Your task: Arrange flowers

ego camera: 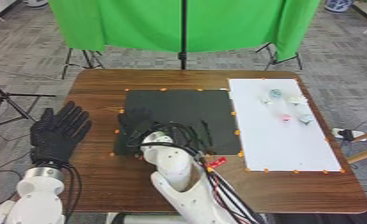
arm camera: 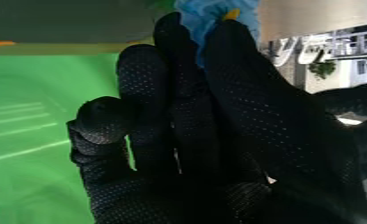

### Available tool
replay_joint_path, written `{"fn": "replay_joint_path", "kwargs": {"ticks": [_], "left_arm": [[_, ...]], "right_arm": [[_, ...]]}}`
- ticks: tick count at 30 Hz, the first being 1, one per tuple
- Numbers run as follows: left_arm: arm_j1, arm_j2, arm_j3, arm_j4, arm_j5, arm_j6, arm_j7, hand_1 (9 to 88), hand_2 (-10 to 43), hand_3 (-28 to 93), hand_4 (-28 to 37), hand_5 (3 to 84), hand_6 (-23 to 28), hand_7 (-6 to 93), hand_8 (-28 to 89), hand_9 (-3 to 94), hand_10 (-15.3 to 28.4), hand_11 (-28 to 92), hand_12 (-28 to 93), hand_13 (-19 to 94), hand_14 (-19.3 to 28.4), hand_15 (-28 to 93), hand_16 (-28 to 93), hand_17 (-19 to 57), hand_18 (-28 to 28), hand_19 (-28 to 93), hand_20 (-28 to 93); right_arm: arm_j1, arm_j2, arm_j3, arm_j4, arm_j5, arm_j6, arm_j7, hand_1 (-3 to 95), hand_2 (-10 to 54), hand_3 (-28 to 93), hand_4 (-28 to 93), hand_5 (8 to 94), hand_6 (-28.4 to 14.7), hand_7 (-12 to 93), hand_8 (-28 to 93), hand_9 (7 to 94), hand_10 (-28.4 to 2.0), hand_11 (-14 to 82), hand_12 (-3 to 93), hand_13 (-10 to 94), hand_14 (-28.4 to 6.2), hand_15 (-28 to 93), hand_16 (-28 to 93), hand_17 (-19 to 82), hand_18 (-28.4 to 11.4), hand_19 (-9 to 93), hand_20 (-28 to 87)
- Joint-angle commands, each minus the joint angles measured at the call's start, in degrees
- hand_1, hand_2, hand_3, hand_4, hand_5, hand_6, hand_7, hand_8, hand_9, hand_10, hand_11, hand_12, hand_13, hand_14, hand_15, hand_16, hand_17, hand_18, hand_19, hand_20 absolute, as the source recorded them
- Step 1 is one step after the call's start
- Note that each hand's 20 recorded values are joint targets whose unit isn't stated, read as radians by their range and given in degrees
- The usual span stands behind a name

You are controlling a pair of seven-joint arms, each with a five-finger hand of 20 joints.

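A blue flower (arm camera: 197, 15) sits pinched in the fingertips of the robot's right hand (arm camera: 250, 95) over the dark mat (ego camera: 197, 97), center frame; the left hand (ego camera: 59, 132), frame left, extends straight fingers. Placing the bloom likely calls for light pressure and slow release.

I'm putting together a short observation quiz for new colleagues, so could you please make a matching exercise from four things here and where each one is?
1. pink flower
2. right hand
3. left hand
4. green cloth

A. by the table's left edge, fingers straight
B. hanging beyond the table
C. over the dark mat, blue flower at its fingertips
D. on the white sheet

Pairs: 1-D, 2-C, 3-A, 4-B
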Motion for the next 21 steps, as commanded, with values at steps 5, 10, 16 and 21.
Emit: {"fn": "replay_joint_path", "kwargs": {"ticks": [5,10,16,21], "left_arm": [[1.0,-0.87,-0.49,0.34,-0.24,-1.62,-0.44,27.0,13.0,76,-28.3,46.8,9.8,19.1,-12,38.6,16.5,25,10,26,17.0,46,-8,-6.9,16.0,40,14],[1.09,-0.97,-0.8,0.34,-0.41,-1.61,-0.47,27.1,12.9,76,-28.3,46.7,9.7,19.0,-12,38.6,16.5,25,11,26,17.0,46,-8,-6.9,16.0,40,14],[-0.05,-0.98,-0.42,0.85,-0.62,-1.52,-0.77,27.0,12.8,76,-28.3,46.7,9.7,19.1,-11,38.6,16.4,25,11,27,17.0,46,-8,-6.9,16.0,40,14],[-0.39,-0.95,-0.08,1.01,-0.84,-1.39,-0.82,27.1,12.7,76,-28.3,46.7,9.7,19.1,-11,38.6,16.4,25,10,27,17.1,46,-8,-6.9,16.1,40,14]], "right_arm": [[0.18,0.28,-1.64,-0.68,-4.69,2.59,3.25,62.7,-9.5,72,-28,72.8,-2.5,35,5,82.5,-11.8,10.7,39.7,60,-12.4,59,43,34,-26.1,90,51],[-0.26,0.73,-1.97,-1.36,-4.09,2.21,3.58,61.9,-9.5,73,-28,70.0,-2.9,28,0,79.4,-12.2,9.4,37.0,58,-12.5,59,42,34,-26.5,90,51],[0.01,1.21,-2.67,-2.28,-2.42,1.12,4.94,61.6,-9.5,74,-28,68.2,-2.1,25,-10,75.3,-13.5,14.1,31.0,57,-12.7,59,41,33,-26.7,89,50],[0.0,1.32,-3.03,-3.13,-1.12,0.54,5.35,58.6,-9.5,76,-28,65.7,-2.9,22,-14,71.6,-15.1,19.2,25.3,56,-13.8,60,39,33,-27.2,89,50]]}}
